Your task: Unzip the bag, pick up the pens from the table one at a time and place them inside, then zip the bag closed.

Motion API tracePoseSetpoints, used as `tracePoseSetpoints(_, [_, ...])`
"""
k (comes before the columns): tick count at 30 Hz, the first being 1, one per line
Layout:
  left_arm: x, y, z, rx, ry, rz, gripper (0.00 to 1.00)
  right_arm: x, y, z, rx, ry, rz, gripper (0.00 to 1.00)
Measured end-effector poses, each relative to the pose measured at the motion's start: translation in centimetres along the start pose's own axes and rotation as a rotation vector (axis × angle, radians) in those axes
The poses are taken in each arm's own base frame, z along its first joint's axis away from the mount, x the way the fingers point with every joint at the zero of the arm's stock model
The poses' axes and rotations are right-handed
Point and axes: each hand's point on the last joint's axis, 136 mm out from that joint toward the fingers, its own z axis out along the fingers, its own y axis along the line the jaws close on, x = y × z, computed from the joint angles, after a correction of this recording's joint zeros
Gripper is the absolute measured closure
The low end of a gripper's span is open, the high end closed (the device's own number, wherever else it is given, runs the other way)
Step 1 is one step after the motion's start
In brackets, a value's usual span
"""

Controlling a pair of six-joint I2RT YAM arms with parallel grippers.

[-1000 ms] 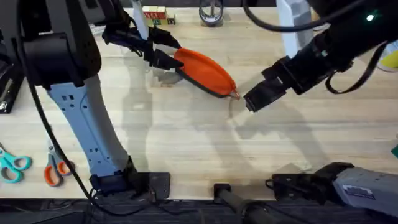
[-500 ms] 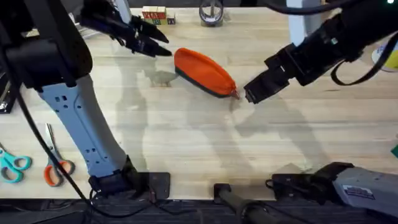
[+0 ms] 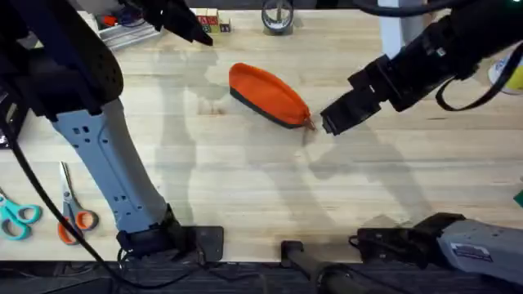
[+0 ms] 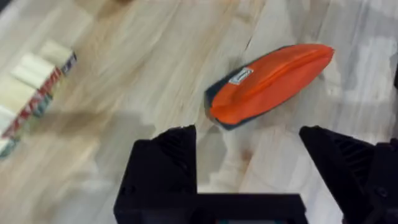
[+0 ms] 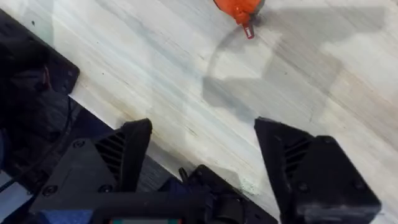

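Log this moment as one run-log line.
bag: zipped, lying on table | left gripper: open, empty, raised off the bag | right gripper: open, empty, near pull tab | pens: none seen on table

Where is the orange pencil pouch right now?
In the overhead view the orange pouch lies on the table, centre and toward the far side. The right end effector is just beside its pull-tab end, and the left end effector is farther away.
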Motion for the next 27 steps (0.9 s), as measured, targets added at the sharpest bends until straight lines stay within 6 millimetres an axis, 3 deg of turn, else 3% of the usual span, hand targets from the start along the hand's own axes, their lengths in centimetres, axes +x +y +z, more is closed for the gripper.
tracePoseSetpoints(6, [-1.1,-2.0,-0.8,-0.067,0.088,-0.025,0.003,-0.1,0.0,-0.1,0.000,-0.003,-0.001,0.004])
tracePoseSetpoints(14, [-4.0,-6.8,-5.5,-0.205,0.059,0.030,0.002,-1.2,0.3,-1.4,0.005,-0.055,-0.015,0.004])
tracePoseSetpoints(18, [-3.0,-9.7,-6.4,-0.221,0.076,0.020,0.002,-1.7,0.4,-2.0,0.007,-0.078,-0.021,0.003])
tracePoseSetpoints(27, [1.3,-14.8,-5.9,-0.218,0.110,-0.031,0.002,-1.8,0.4,-2.2,0.008,-0.083,-0.022,0.004])
